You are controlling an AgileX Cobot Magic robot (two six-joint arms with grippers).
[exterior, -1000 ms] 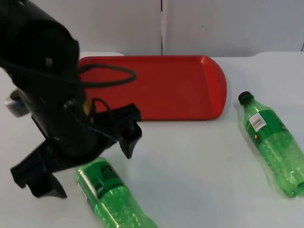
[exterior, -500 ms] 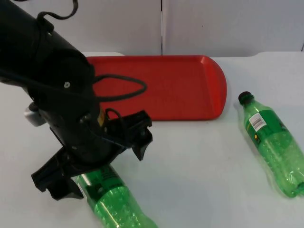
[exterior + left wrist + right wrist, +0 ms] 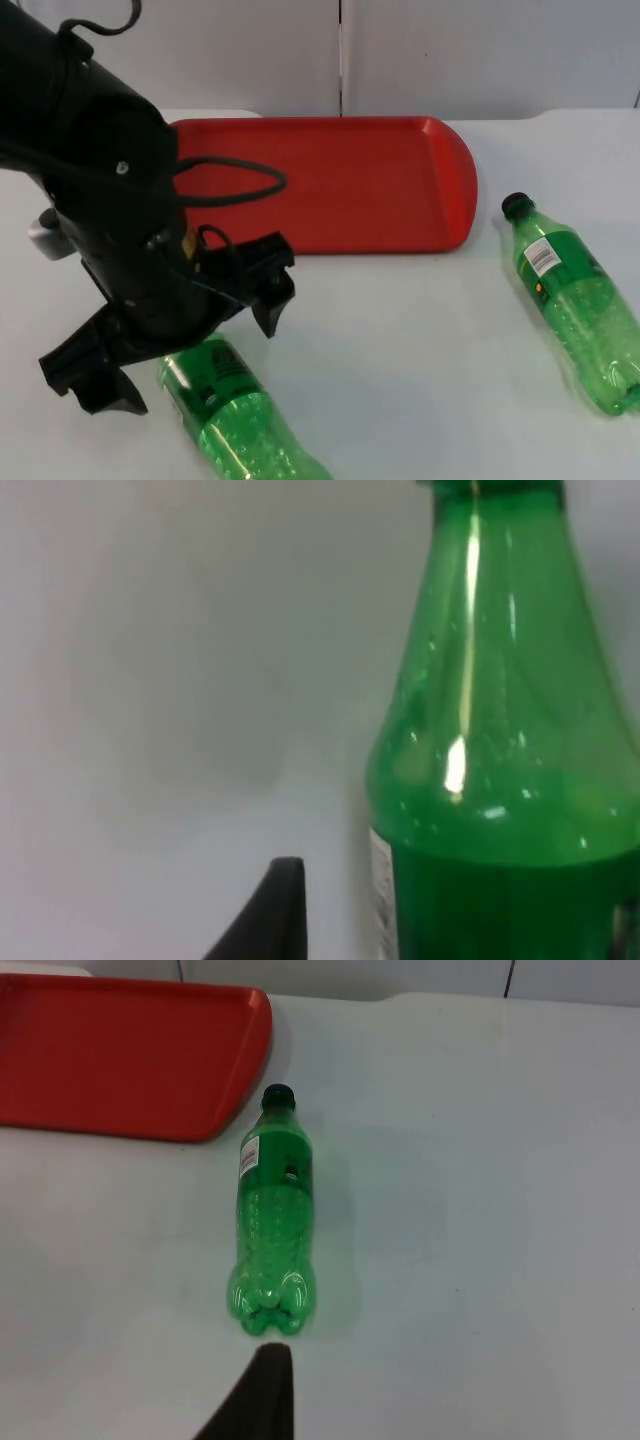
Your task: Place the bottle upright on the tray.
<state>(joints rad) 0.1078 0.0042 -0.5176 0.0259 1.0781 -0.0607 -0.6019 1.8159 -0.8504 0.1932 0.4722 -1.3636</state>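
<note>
A green plastic bottle (image 3: pixel 240 420) lies on its side at the table's front left, its neck end hidden under my left arm. My left gripper (image 3: pixel 180 335) hangs open just above that end, one finger on each side. In the left wrist view the bottle's neck and shoulder (image 3: pixel 500 760) stand close beside one black fingertip (image 3: pixel 280 910). The red tray (image 3: pixel 380 180) lies bare at the back of the table. A second green bottle (image 3: pixel 575 300) with a black cap lies on its side at the right; my right gripper (image 3: pixel 262 1400) waits above the table in front of its base (image 3: pixel 270 1295).
The white table ends at the grey partition wall (image 3: pixel 480 50) right behind the tray. Open table surface (image 3: pixel 400 340) separates the two bottles. The tray's rounded end (image 3: pixel 240 1070) is close to the second bottle's cap.
My left arm swung right over the near bottle, then came back left to about where it began. Both bottles and the tray stayed put.
</note>
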